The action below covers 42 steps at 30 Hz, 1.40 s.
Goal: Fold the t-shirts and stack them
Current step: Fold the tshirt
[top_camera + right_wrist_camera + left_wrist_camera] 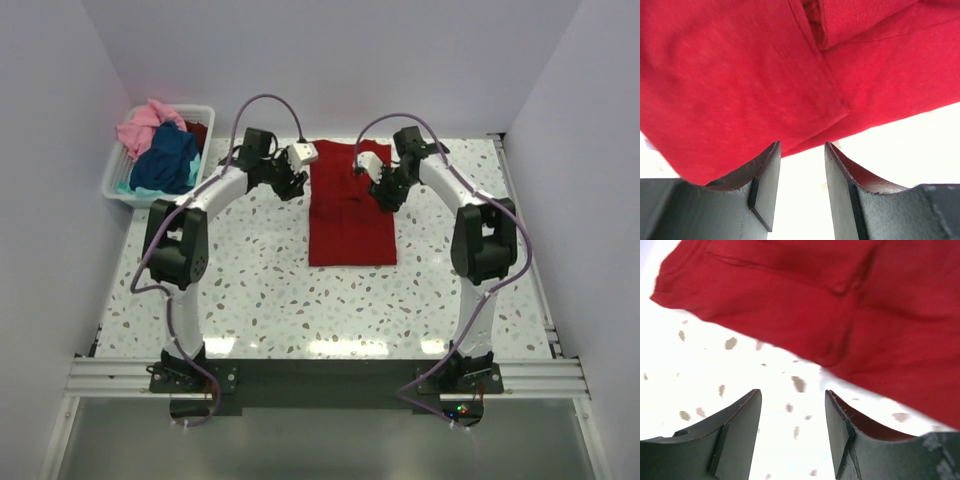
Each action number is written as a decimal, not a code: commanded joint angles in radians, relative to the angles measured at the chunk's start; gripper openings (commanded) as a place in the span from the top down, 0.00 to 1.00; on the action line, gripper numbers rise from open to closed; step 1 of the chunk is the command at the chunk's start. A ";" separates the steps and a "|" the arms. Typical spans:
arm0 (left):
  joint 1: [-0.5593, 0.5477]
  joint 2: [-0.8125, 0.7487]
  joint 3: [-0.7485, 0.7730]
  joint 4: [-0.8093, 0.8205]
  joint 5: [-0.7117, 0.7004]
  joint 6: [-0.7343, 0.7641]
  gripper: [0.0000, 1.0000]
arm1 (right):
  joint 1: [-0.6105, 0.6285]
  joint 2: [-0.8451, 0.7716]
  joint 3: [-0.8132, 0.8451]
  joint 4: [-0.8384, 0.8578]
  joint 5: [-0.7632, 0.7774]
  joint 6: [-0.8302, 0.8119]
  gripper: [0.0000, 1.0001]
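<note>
A deep red t-shirt (348,210) lies folded into a long rectangle on the speckled table, at the middle back. My left gripper (293,186) is open and empty just left of the shirt's upper part; in the left wrist view (792,402) its jaws stand over bare table beside the shirt's edge (805,315). My right gripper (383,197) is open and empty over the shirt's upper right edge; in the right wrist view (802,152) the red cloth (750,80) lies just beyond the fingertips. Pink (143,125), navy blue (168,158) and teal t-shirts lie crumpled in the basket.
A white slatted plastic basket (122,190) stands at the back left corner of the table. White walls close in the back and both sides. A metal rail (320,378) with the arm bases runs along the near edge.
</note>
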 commanded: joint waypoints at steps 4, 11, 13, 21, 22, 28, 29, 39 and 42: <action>-0.015 -0.011 0.015 -0.043 0.172 -0.311 0.42 | -0.017 0.024 0.133 -0.076 -0.124 0.373 0.53; -0.015 0.135 0.156 -0.098 0.179 -0.395 0.38 | -0.062 0.208 0.307 -0.045 -0.132 0.456 0.44; -0.015 0.170 0.188 -0.109 0.175 -0.406 0.37 | -0.072 0.242 0.365 -0.068 -0.141 0.453 0.44; -0.017 0.245 0.262 -0.164 0.152 -0.400 0.35 | -0.073 0.316 0.398 -0.089 -0.142 0.417 0.45; -0.017 0.245 0.262 -0.167 0.153 -0.399 0.35 | -0.074 0.316 0.382 -0.088 -0.139 0.412 0.46; -0.017 0.253 0.262 -0.164 0.153 -0.400 0.34 | -0.074 0.310 0.330 -0.094 -0.136 0.383 0.53; -0.017 0.256 0.265 -0.164 0.153 -0.403 0.34 | -0.074 0.306 0.327 -0.097 -0.141 0.378 0.56; -0.017 0.268 0.278 -0.161 0.155 -0.403 0.40 | -0.094 0.233 0.292 -0.105 -0.158 0.364 1.00; -0.017 0.265 0.274 -0.155 0.159 -0.405 0.46 | -0.111 0.190 0.267 -0.082 -0.162 0.378 1.00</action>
